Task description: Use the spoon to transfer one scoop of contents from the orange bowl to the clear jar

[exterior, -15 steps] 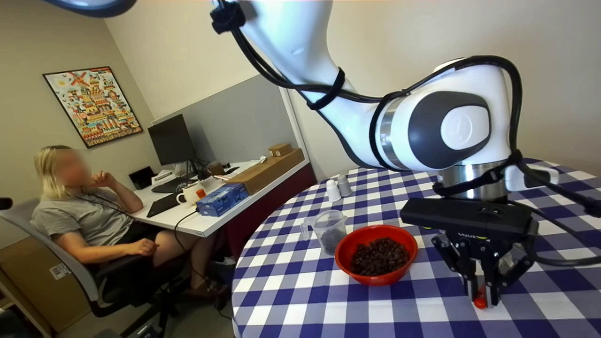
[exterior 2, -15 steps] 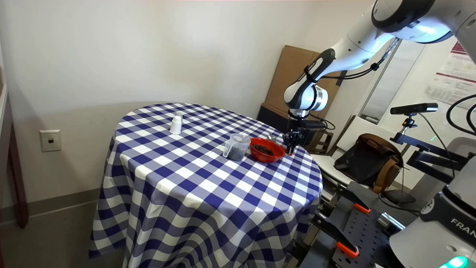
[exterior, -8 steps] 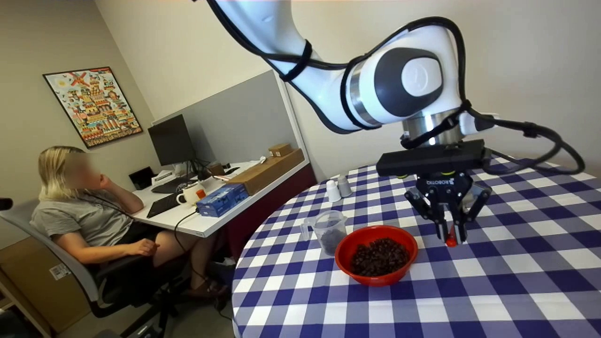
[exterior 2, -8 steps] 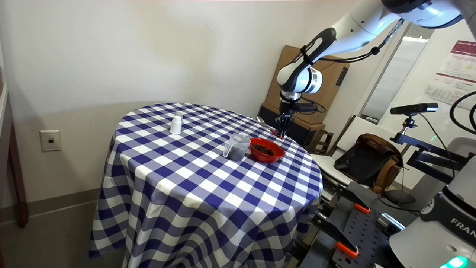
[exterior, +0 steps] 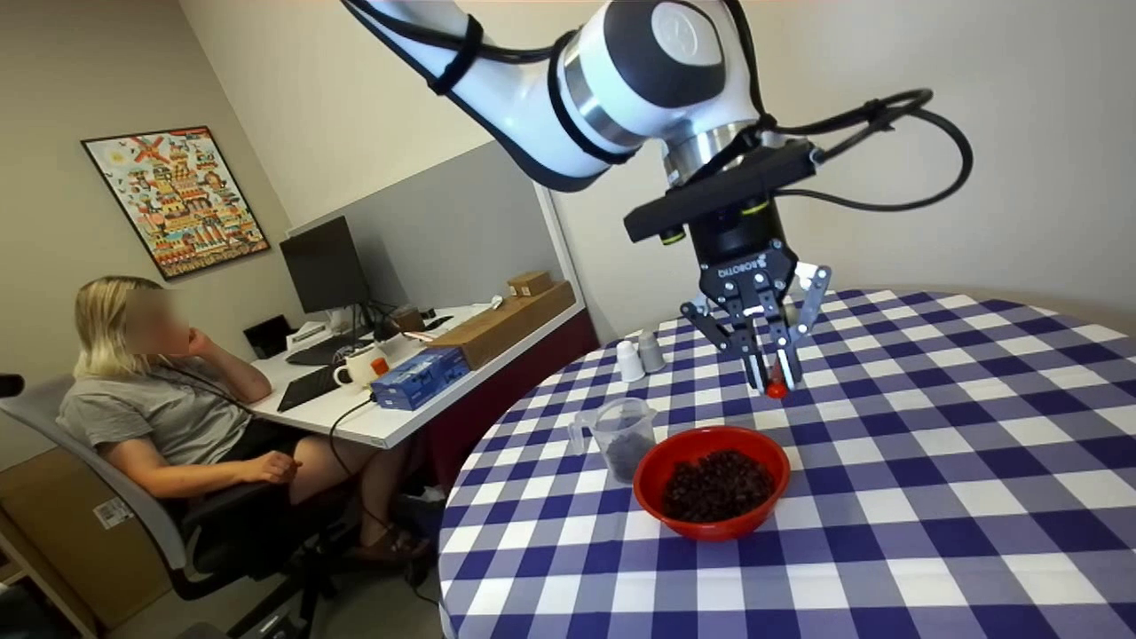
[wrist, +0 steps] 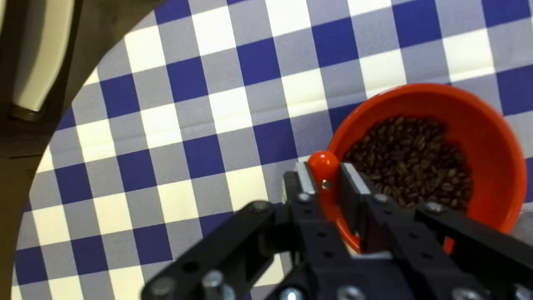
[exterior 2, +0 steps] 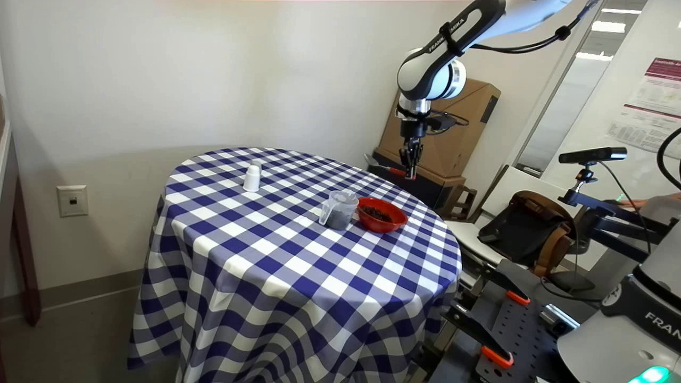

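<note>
Above the surface, near the bowl, clutching the spoon by its handle in a tightly pinched tool; seemingly pre-scoop, needing next to swing down into the beans, then pour into the jar.

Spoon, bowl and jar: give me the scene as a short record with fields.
spoon: raised clear of the checked table by its red handle; any load can't be made out
gripper: shut on the spoon
orange bowl: upright, dark brown beans inside
clear jar: upright beside the bowl, contact unclear; something dark inside
elsewhere: white shaker and grey shaker, standing
</note>
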